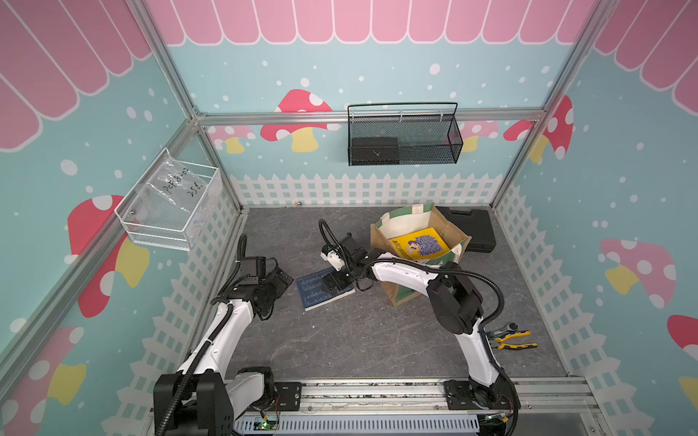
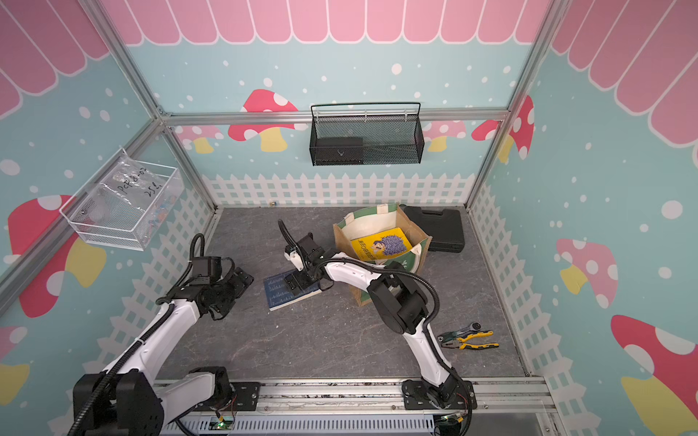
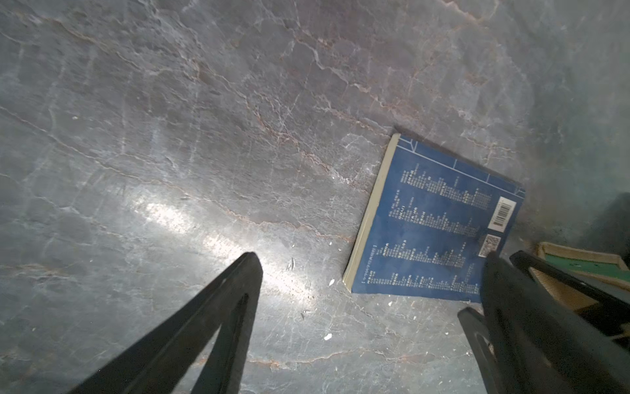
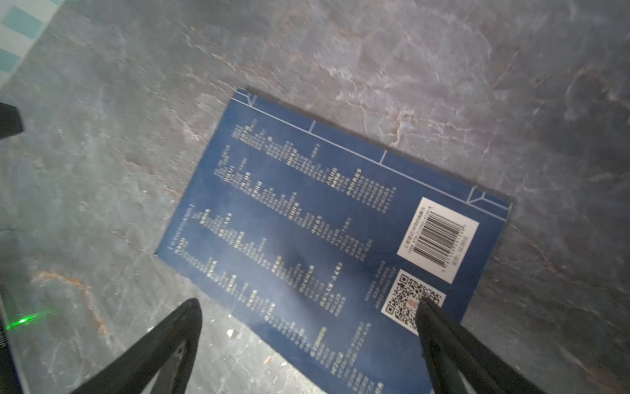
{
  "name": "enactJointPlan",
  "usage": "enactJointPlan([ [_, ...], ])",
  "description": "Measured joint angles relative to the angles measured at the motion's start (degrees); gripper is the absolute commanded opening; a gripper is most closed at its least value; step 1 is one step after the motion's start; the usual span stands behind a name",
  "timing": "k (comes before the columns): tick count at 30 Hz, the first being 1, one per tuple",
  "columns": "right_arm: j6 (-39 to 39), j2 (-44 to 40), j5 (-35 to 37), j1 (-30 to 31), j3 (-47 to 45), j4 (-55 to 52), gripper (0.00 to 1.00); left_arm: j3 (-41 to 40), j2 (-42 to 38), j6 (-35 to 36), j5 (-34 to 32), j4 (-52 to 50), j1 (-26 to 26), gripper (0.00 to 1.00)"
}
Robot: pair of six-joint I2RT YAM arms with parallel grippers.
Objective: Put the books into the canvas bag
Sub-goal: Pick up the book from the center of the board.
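Note:
A navy blue book (image 1: 315,292) (image 2: 277,294) lies flat on the grey floor, back cover up, with a barcode and QR code showing (image 4: 324,232). My right gripper (image 1: 334,281) (image 2: 296,281) (image 4: 308,305) stands open just above it, one fingertip over the QR code and the other past the book's edge; contact cannot be told. The canvas bag (image 1: 379,238) (image 2: 342,236) stands open to the right of the book, with a yellow book (image 1: 419,243) (image 2: 381,243) inside. My left gripper (image 1: 279,277) (image 2: 241,277) (image 3: 371,256) is open and empty, left of the navy book (image 3: 433,225).
A black plastic case (image 1: 472,226) lies behind the bag by the back right corner. Yellow-handled pliers (image 1: 515,339) lie on the floor at the right. A white wire basket (image 1: 170,204) hangs on the left wall and a black mesh basket (image 1: 404,139) on the back wall.

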Motion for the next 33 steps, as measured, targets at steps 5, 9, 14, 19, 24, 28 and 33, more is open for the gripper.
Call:
enactJointPlan([
  [5, 0.68, 1.66, 1.27, -1.42, 0.00, 0.85, 0.99, -0.15, 4.96, 0.87, 2.60, 2.34, 0.00, 0.98],
  [9, 1.07, 2.54, 0.76, -3.50, 0.00, 1.60, 1.00, -1.16, 7.39, 1.33, 5.53, 5.90, -0.07, 0.99],
  [14, 0.81, 4.31, -1.84, -5.16, 1.05, 4.04, 1.00, -2.97, 9.40, 1.33, 7.80, 10.21, -1.07, 0.99],
  [19, 0.55, 5.81, -6.08, -5.11, 2.08, 6.95, 1.00, -3.23, 13.42, 1.33, 9.55, 13.40, -3.91, 0.98],
  [24, 0.55, 6.67, -10.88, -5.16, 2.45, 8.79, 0.98, -3.23, 15.02, 1.29, 10.84, 16.09, -5.60, 0.98],
  [28, 0.50, 6.05, -13.62, -5.33, 0.00, 11.93, 0.91, -3.80, 15.15, 0.85, 11.37, 17.94, -5.53, 0.99],
  [33, 0.44, 2.03, -16.59, -6.23, -8.24, 17.22, 0.84, -5.03, 14.51, 0.17, 11.34, 20.17, -5.49, 0.94],
])
